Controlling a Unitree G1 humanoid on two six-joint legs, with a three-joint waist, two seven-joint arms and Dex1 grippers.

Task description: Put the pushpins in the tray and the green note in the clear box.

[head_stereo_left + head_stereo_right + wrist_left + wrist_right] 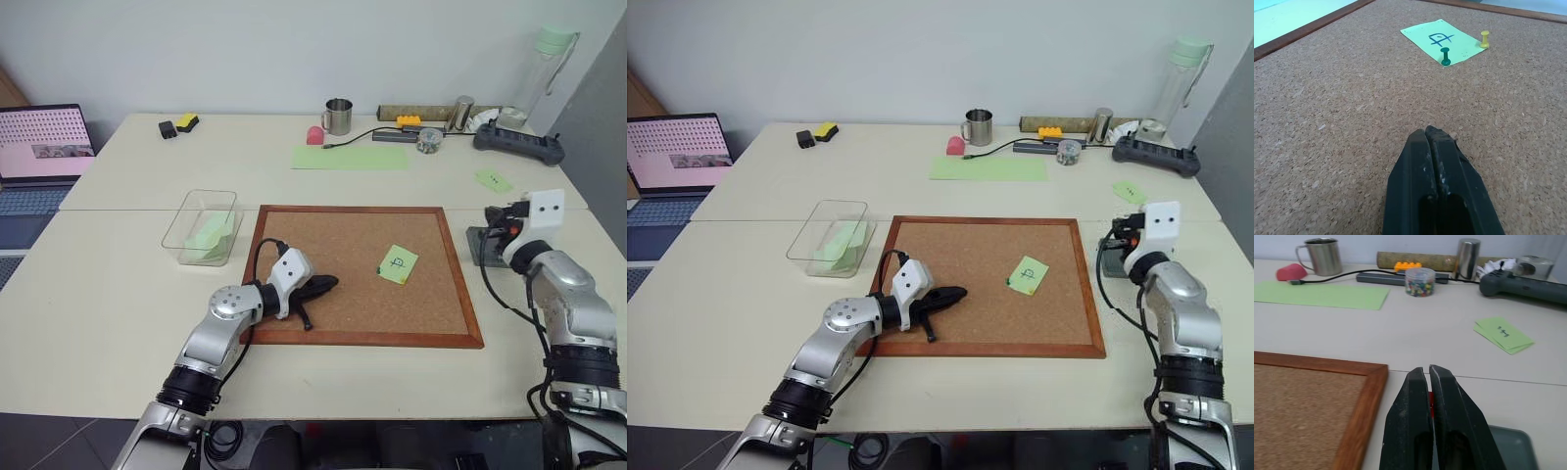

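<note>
The green note [398,264] lies on the right half of a corkboard [323,230], pinned by a green pushpin [1445,56] and a yellow pushpin [1484,39]. My left gripper [328,284] rests shut and empty on the cork, left of the note. The grey tray [483,250] sits on the table just off the board's right edge. My right gripper [1426,369] hovers over the tray [1513,445], shut, with a sliver of a red pushpin [1430,401] between its fingers. The clear box [186,211] stands left of the board with a pale green slip [211,235] inside.
Along the far edge stand a metal mug [338,116], a large pale-green sheet [350,157], a jar of pins [428,141], a black device [519,144] and a bottle [549,69]. A small green slip [494,179] lies beyond the tray. A laptop [44,145] is far left.
</note>
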